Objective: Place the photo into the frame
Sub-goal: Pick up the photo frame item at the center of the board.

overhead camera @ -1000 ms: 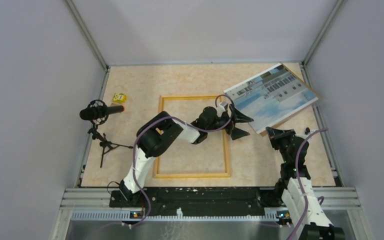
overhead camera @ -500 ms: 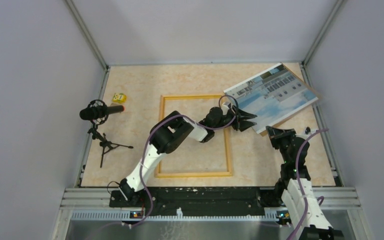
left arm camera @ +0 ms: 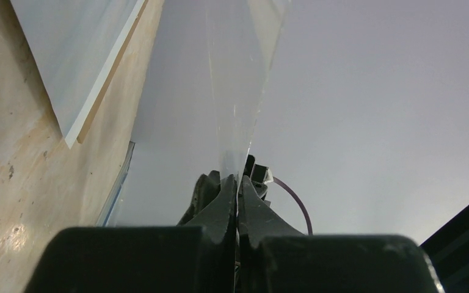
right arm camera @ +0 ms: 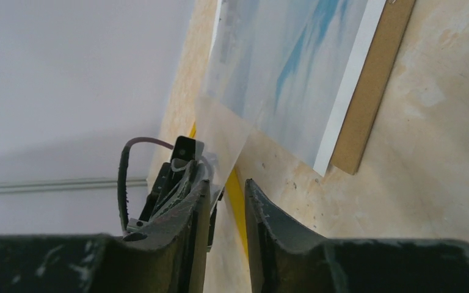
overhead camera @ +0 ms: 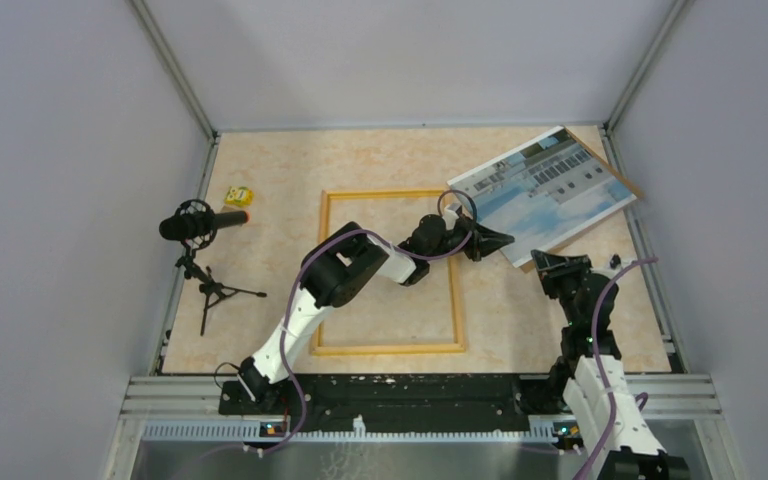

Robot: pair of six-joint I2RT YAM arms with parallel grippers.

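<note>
The photo (overhead camera: 545,190), a white building over blue water, lies at the back right on a brown backing board (overhead camera: 582,237). My left gripper (overhead camera: 500,241) reaches across the frame's right side and is shut above the photo's near-left edge. In the left wrist view a thin pale sheet (left arm camera: 238,91) rises from between the closed fingertips of the left gripper (left arm camera: 237,178). The frame (overhead camera: 388,349), with its narrow yellow-orange border, lies flat at the table's middle. My right gripper (overhead camera: 550,263) sits by the board's near corner. The right wrist view shows the right gripper (right arm camera: 227,182) slightly open, with table, frame edge and the thin sheet's edge in its gap.
A black microphone on a small tripod (overhead camera: 200,225) stands at the left, with a small yellow object (overhead camera: 238,195) behind it. Grey walls enclose the table on three sides. A metal rail (overhead camera: 420,385) runs along the near edge.
My left gripper moved right to the photo's edge and closed on the thin pale sheet. My right gripper's jaws, shut before, have parted a little.
</note>
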